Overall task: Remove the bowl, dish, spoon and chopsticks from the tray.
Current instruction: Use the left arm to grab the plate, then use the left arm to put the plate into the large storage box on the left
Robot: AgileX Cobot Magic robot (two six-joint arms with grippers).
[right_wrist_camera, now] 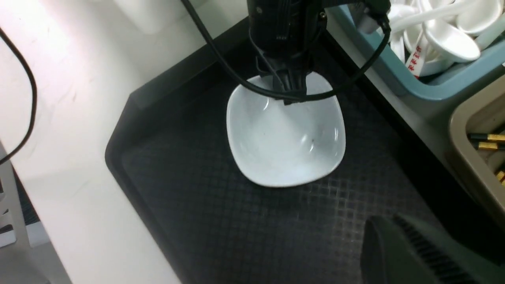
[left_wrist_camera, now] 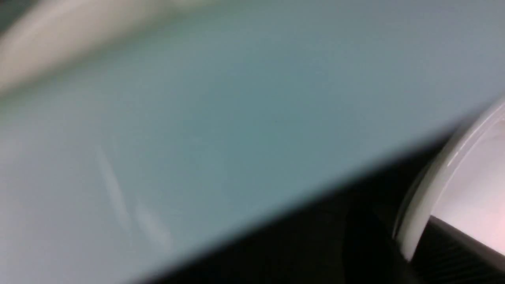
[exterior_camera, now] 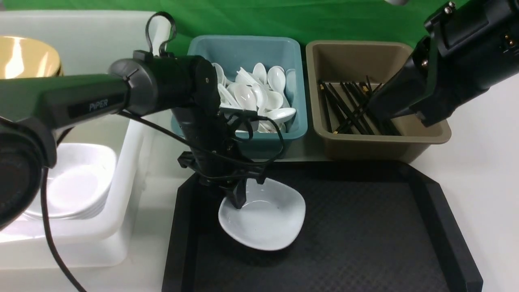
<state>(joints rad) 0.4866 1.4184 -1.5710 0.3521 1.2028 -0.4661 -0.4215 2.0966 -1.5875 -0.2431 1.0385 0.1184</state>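
A white squarish dish (exterior_camera: 267, 223) (right_wrist_camera: 284, 150) lies at the far left of the black tray (exterior_camera: 365, 227). My left gripper (exterior_camera: 241, 199) (right_wrist_camera: 290, 88) comes down on the dish's far rim and is closing on it; in the left wrist view the rim (left_wrist_camera: 418, 213) sits against a dark finger (left_wrist_camera: 453, 252). The mustard bowl (exterior_camera: 24, 56) stands in the white tub at far left. White spoons (exterior_camera: 259, 97) fill the blue tub, and black chopsticks (exterior_camera: 348, 109) lie in the brown tub. My right gripper (exterior_camera: 379, 109) (right_wrist_camera: 394, 244) hangs shut and empty above the brown tub.
The blue tub (exterior_camera: 243, 38) and brown tub (exterior_camera: 357, 45) stand side by side just behind the tray. The white tub (exterior_camera: 134, 142) on the left also holds a stack of white dishes (exterior_camera: 77, 182). The left arm's cable (exterior_camera: 275, 138) loops over the dish.
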